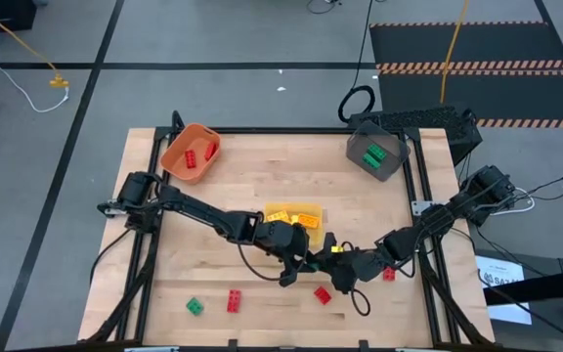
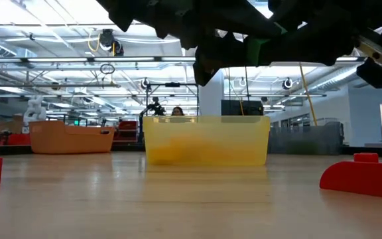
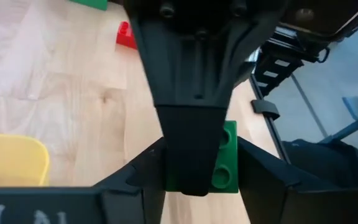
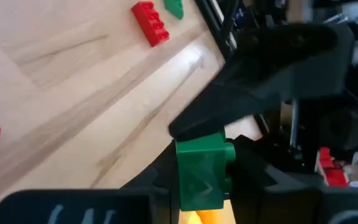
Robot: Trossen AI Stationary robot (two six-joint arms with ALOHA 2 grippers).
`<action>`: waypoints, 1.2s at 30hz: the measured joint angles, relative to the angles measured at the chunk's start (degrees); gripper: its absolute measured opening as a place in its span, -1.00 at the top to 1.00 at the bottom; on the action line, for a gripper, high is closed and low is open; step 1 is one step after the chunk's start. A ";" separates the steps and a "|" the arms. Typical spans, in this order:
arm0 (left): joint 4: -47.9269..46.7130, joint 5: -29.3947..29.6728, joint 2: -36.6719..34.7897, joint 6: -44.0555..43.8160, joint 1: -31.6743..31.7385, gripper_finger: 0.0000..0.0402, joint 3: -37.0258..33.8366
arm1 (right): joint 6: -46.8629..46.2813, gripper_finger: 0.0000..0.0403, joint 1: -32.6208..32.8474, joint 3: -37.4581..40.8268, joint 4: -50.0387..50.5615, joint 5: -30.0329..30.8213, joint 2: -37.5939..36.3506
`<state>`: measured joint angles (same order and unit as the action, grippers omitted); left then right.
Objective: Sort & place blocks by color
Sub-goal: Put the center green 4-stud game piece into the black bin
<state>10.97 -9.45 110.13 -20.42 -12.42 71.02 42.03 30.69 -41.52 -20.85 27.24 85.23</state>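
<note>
Both end effectors meet mid-table, right end effector (image 4: 201,177) pinching a green block (image 4: 199,171) that left end effector (image 3: 197,177) also flanks, handover underway; bins partly filled, several blocks (image 1: 234,301) loose on table (image 1: 262,186)

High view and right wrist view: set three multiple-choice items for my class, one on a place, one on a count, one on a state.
1. The binned green blocks lie in the
A. orange bin
B. grey bin
C. yellow bin

2. How many red blocks lie loose on the table?
A. one
B. five
C. three

3. The green block in the right wrist view is
A. gripped by the right pincer
B. lying flat on the table
C. inside a bin

Key: 1 B, green shows inside the grey bin; 2 C, three lie outside the bins; 3 A, it sits between that pincer's fingers, above the wood.
</note>
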 joint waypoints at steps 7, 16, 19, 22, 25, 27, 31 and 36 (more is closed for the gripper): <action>-0.22 2.30 -0.30 2.99 0.04 -0.15 0.02 | 0.11 0.63 2.04 0.02 1.45 10.79 -1.07; 2.12 5.56 -2.41 10.55 -0.39 -0.39 0.00 | -15.11 0.63 -2.97 0.04 23.28 29.87 -15.35; 3.88 9.05 -3.36 16.65 -0.57 -0.40 0.00 | -21.34 0.63 -8.68 -0.02 30.04 26.68 -21.29; 3.44 15.04 -5.51 22.61 -0.46 -0.40 -0.04 | -23.67 0.63 -15.76 0.01 32.15 23.38 -25.77; 3.65 20.69 -8.08 26.69 0.66 -0.41 0.02 | -26.48 0.63 -23.82 0.04 33.88 18.71 -29.10; 4.02 21.75 -9.66 28.36 1.91 -0.41 0.02 | -28.35 0.63 -29.71 0.00 34.35 15.48 -30.55; -3.15 21.95 -14.46 27.79 4.79 -0.41 0.07 | -32.32 0.63 -41.36 0.01 36.76 9.38 -30.64; -22.67 21.99 -20.17 23.51 8.18 -0.41 0.00 | -37.76 0.62 -53.79 0.04 40.58 4.53 -28.19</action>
<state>-11.70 12.53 89.96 3.09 -4.24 71.02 4.27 -23.10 -41.47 19.73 31.77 57.04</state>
